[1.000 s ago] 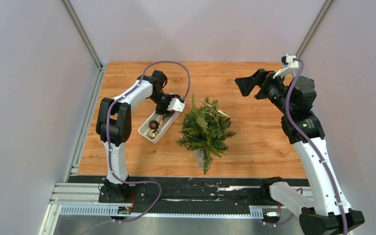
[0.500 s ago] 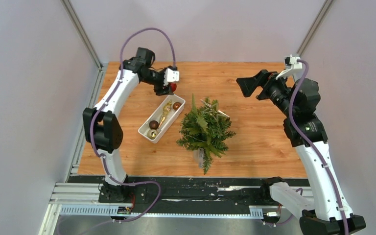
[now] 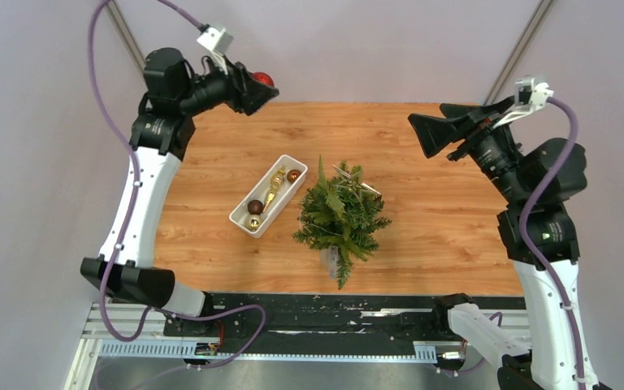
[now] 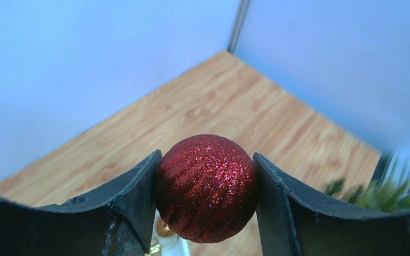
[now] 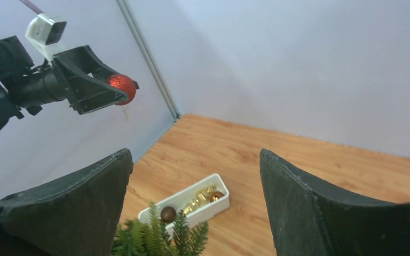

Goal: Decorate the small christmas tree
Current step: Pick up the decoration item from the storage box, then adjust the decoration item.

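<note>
My left fingers [image 4: 131, 200] squeeze red glitter ball [image 4: 207, 186], high above counter [image 3: 439, 219]. My right fingers [image 5: 299, 202] wide apart, holding nothing. I see small christmas tree [image 3: 341, 215] upright mid-counter (white tray [image 3: 237, 218] just beside it).

Overhead view down onto table [image 3: 439, 236], wrist views high, angled down, all sharing the small christmas tree [image 3: 341, 215]
</note>
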Controlling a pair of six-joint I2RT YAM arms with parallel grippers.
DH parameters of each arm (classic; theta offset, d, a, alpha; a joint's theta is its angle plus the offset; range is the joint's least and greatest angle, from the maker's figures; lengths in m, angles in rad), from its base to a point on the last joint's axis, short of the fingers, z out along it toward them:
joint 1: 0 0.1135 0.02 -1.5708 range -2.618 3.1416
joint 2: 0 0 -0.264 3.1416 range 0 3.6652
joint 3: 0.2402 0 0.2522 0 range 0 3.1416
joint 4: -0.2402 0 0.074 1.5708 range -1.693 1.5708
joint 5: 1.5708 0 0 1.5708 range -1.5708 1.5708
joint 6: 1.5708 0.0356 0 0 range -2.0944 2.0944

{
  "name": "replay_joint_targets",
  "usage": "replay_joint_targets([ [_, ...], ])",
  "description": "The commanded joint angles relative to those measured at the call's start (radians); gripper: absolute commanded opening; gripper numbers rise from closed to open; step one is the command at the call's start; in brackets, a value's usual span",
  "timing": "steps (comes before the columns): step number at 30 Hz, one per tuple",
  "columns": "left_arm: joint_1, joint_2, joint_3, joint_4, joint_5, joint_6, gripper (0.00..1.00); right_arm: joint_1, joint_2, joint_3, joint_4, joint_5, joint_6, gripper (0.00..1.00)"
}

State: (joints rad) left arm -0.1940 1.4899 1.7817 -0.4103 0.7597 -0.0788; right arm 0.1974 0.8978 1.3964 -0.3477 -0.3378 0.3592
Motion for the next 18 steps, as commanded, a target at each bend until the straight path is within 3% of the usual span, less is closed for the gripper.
replay_joint_targets([
  [1, 0.001, -0.127, 0.043, 0.061, -0.283, -0.426, 0.00, -0.004, 0.011, 0.124, 0.049, -0.142, 0.010, 0.85],
  [6, -0.001, -0.247, -0.027, 0.046, -0.323, -0.612, 0.00, 0.024, 0.093, 0.239, 0.113, -0.289, 0.084, 0.79],
  [9, -0.018, -0.292, -0.077, 0.069, -0.282, -0.610, 0.00, 0.087, 0.152, 0.311, 0.115, -0.303, 0.069, 0.78],
  [13, -0.031, -0.362, -0.114, 0.164, -0.223, -0.652, 0.00, 0.238, 0.227, 0.388, 0.114, -0.294, 0.040, 0.78],
  [18, -0.057, -0.372, -0.030, 0.254, -0.154, -0.658, 0.00, 0.520, 0.328, 0.445, 0.100, -0.186, -0.066, 0.78],
])
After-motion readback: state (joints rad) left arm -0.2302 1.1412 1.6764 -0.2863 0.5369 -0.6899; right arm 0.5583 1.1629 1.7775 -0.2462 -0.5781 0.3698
